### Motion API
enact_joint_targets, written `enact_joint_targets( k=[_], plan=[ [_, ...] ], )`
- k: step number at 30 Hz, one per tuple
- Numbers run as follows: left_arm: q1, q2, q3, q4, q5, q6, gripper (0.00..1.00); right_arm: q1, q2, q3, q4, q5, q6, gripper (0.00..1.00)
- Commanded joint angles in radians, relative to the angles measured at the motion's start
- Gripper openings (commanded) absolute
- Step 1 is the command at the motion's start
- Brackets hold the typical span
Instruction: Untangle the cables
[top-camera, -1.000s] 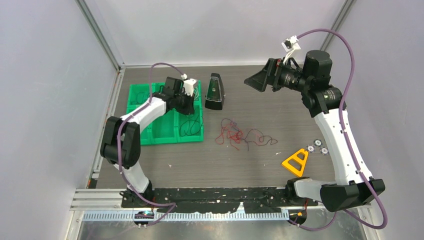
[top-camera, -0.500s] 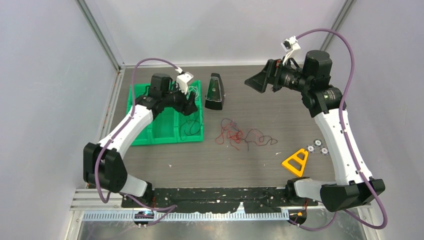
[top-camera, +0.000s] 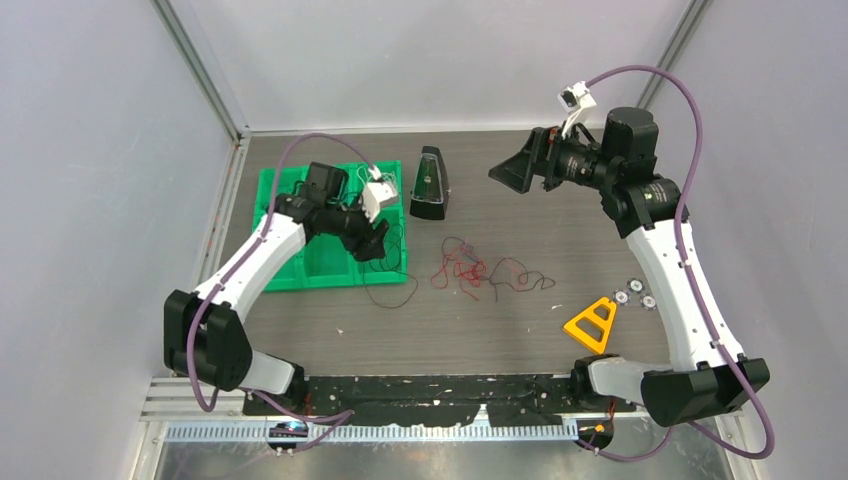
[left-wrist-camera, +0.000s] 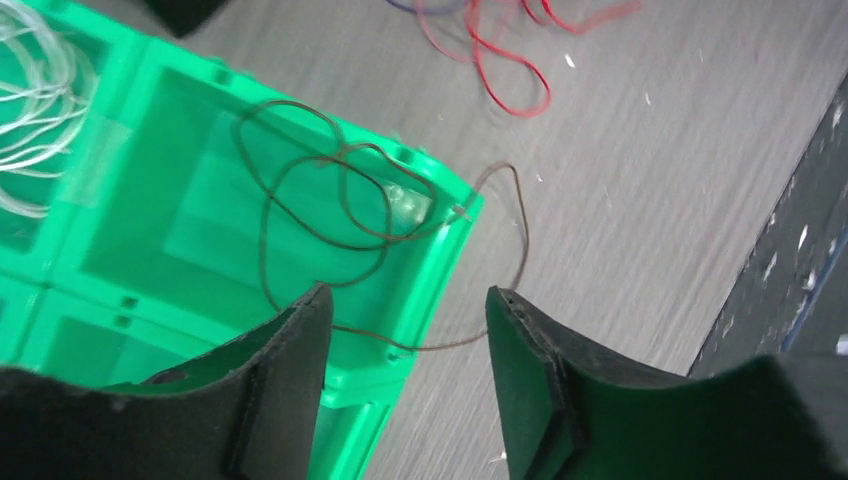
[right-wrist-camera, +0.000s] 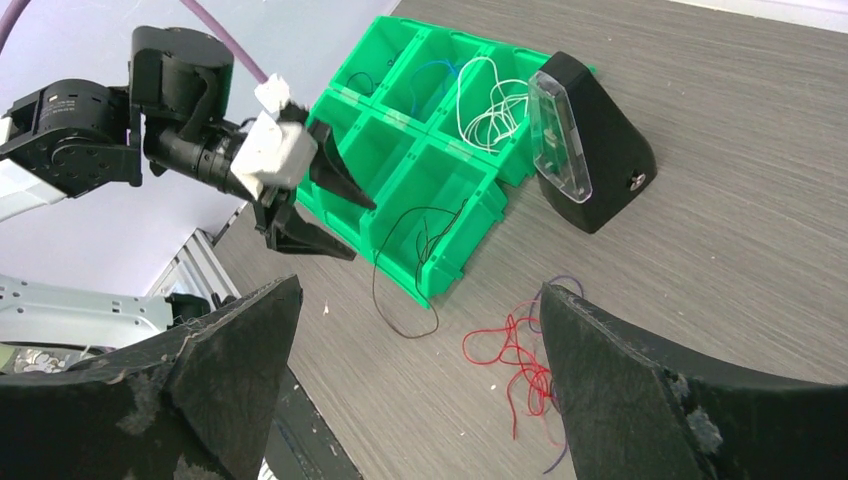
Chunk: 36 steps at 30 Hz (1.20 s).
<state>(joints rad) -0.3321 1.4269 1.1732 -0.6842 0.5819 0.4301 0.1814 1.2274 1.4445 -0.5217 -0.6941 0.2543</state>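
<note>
Left gripper (top-camera: 380, 243), in the top external view, hangs with its jaws apart over the near right corner of the green tray (top-camera: 268, 205). Beneath it the black cable (top-camera: 398, 304) spills from that corner compartment onto the table. The red cables (top-camera: 462, 270) lie in a tangle to its right, well apart. The right gripper (top-camera: 512, 170) is raised beyond them, jaws spread wide and empty.

From the left wrist, the left gripper (left-wrist-camera: 408, 295) has nothing between its fingers. Below them the black cable (left-wrist-camera: 523, 235) loops inside the green tray (left-wrist-camera: 150, 240) and over its rim; the red cables (left-wrist-camera: 500, 75) lie ahead.

From the right wrist, the right gripper (right-wrist-camera: 420, 290) frames the left gripper (right-wrist-camera: 360, 230), the green tray (right-wrist-camera: 385, 150), the black cable (right-wrist-camera: 376, 285) and the red cables (right-wrist-camera: 515, 365). White cables (right-wrist-camera: 490, 100) sit in a far compartment.
</note>
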Motion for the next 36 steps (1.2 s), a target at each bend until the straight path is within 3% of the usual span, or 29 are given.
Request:
enact_joint_targets(
  k=[1, 8, 15, 24, 28, 36],
  plan=[
    [-0.055, -0.052, -0.054, -0.135, 0.007, 0.333, 0.58, 0.003, -0.042, -0.007, 0.007, -0.008, -0.020, 0.95],
    [-0.113, 0.044, 0.035, -0.274, 0.025, 0.724, 0.63, 0.003, -0.029, -0.009, 0.003, -0.019, -0.009, 0.95],
    [-0.292, 0.067, -0.049, -0.123, -0.121, 0.919, 0.65, 0.003, -0.031, -0.010, -0.008, -0.009, -0.007, 0.95],
    [-0.407, 0.252, 0.076, -0.112, -0.207, 0.944, 0.62, 0.003, -0.053, -0.018, -0.029, 0.006, -0.027, 0.95],
    [-0.429, 0.321, 0.111, -0.112, -0.267, 0.954, 0.51, 0.002, -0.063, -0.017, -0.047, 0.014, -0.041, 0.95],
    [-0.444, 0.418, 0.153, -0.105, -0.345, 0.972, 0.41, -0.010, -0.068, -0.014, -0.062, 0.015, -0.050, 0.95]
  ],
)
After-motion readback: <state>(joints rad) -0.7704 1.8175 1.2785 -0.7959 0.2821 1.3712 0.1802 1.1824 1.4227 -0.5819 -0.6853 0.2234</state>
